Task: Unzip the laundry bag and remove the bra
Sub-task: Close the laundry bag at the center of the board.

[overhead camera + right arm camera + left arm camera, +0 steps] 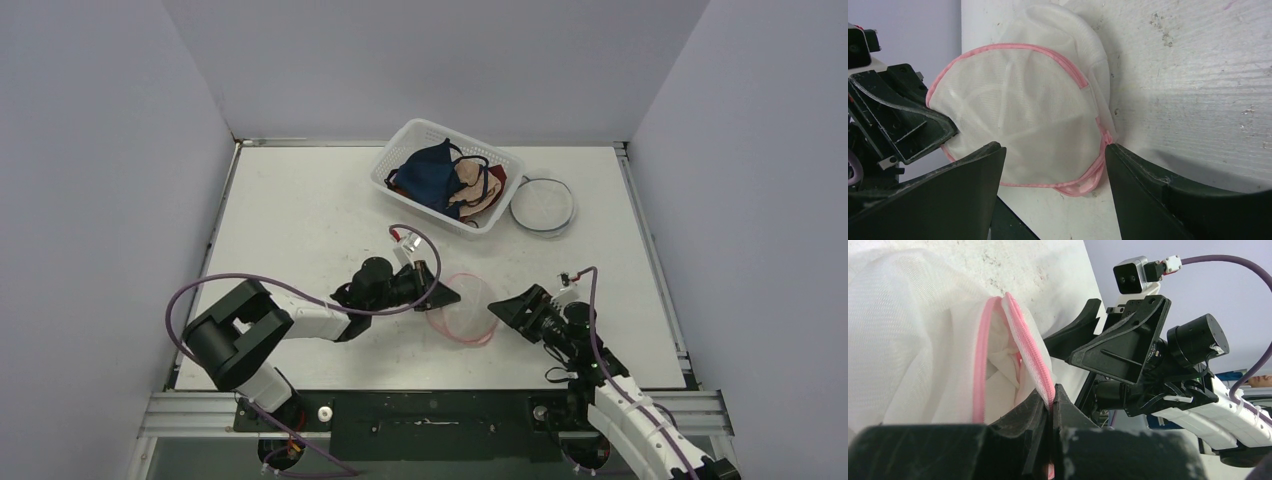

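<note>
The laundry bag (462, 312), a round white mesh pouch with a pink edge (998, 48), was held up from the table (300, 220) near the front, between the two arms. The left end effector (1053, 399) was closed on the pink edge at the bag's left side, and the fabric was pinched between its fingers. The right end effector (1053, 150) was held open, fingers wide apart, at the bag's right side; one fingertip (1109, 148) was placed against the pink edge. White folds were seen through the mesh, but a bra could not be made out inside. In the left wrist view, the right arm, its camera (1130, 275) and purple cable (1228, 261) were seen beyond the bag. A white basket (393, 155) of navy, beige and red clothes (435, 175) was set at the table's rear. A round mesh disc (543, 205) was laid just beside it.
</note>
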